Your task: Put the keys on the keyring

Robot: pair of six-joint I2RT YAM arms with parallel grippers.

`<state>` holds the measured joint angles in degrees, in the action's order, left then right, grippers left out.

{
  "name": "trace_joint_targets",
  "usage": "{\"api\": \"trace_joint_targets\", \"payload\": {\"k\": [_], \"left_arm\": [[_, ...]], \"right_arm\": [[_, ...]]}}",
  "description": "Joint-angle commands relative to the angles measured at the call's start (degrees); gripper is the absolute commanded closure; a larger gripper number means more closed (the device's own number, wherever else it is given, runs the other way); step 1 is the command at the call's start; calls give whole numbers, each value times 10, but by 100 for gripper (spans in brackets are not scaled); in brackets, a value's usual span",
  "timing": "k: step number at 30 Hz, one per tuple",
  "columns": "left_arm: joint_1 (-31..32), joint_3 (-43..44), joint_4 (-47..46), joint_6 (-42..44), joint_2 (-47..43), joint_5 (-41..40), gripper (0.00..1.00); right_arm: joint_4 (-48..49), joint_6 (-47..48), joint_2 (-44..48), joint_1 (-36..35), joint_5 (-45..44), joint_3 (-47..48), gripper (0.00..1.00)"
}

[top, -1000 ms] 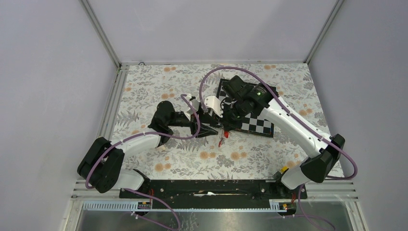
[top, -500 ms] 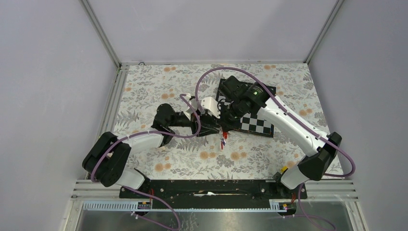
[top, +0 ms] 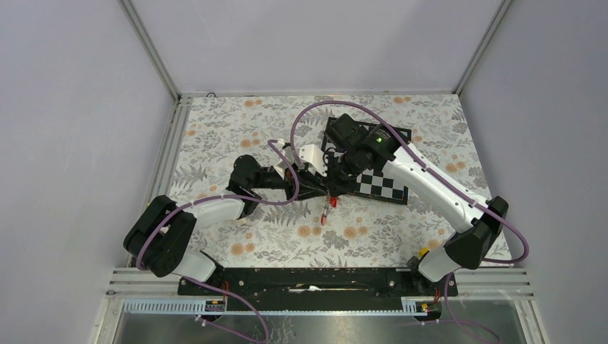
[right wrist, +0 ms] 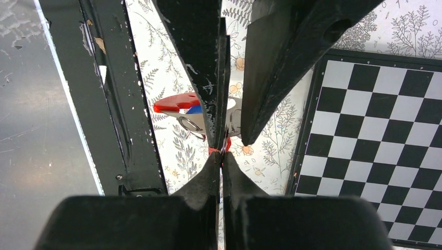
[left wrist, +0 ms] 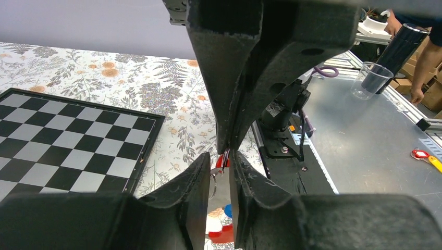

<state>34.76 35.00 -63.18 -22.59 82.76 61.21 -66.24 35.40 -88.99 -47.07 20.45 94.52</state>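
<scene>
Both grippers meet above the floral cloth, left of the chessboard. My right gripper (top: 332, 192) (right wrist: 221, 155) is shut on the keyring (right wrist: 224, 145) (left wrist: 225, 158), a thin red and dark strip seen edge-on. The keys hang below it: a red tag (right wrist: 174, 102) (left wrist: 221, 234), a blue tag (right wrist: 194, 110) (left wrist: 228, 210) and a silver ring (left wrist: 213, 179). My left gripper (top: 323, 192) (left wrist: 220, 160) faces the right one tip to tip. Its jaws stand a narrow gap apart on either side of the strip and the silver ring.
A black-and-white chessboard (top: 380, 185) (left wrist: 62, 151) (right wrist: 375, 130) lies right of the grippers. The black base rail (top: 308, 279) (right wrist: 120, 104) runs along the near edge. Purple cables (top: 315, 115) loop over both arms.
The left gripper has stayed next to the right gripper, and its jaws have narrowed. The hanging tags have swung slightly. The right gripper stays shut.
</scene>
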Motion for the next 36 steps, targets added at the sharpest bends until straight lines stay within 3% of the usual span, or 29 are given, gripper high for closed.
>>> {"api": "trace_joint_targets", "payload": {"k": [1, 14, 18, 23, 28, 36], "left_arm": [[5, 5, -38, -8, 5, 7, 78], [6, 14, -9, -1, 11, 14, 90], [7, 17, 1, 3, 11, 21, 100], [6, 14, 11, 8, 1, 24, 100], [4, 3, -4, 4, -18, 15, 100], [-11, 1, -23, -10, -36, 14, 100]], "right_arm": [[17, -7, 17, -6, 12, -1, 100], [40, -13, 28, -6, 13, -17, 100], [56, -16, 35, -6, 10, -28, 100], [81, -21, 50, -6, 1, -47, 99], [112, -27, 77, -4, -10, -77, 86], [132, -14, 117, -3, 3, -123, 58]]}}
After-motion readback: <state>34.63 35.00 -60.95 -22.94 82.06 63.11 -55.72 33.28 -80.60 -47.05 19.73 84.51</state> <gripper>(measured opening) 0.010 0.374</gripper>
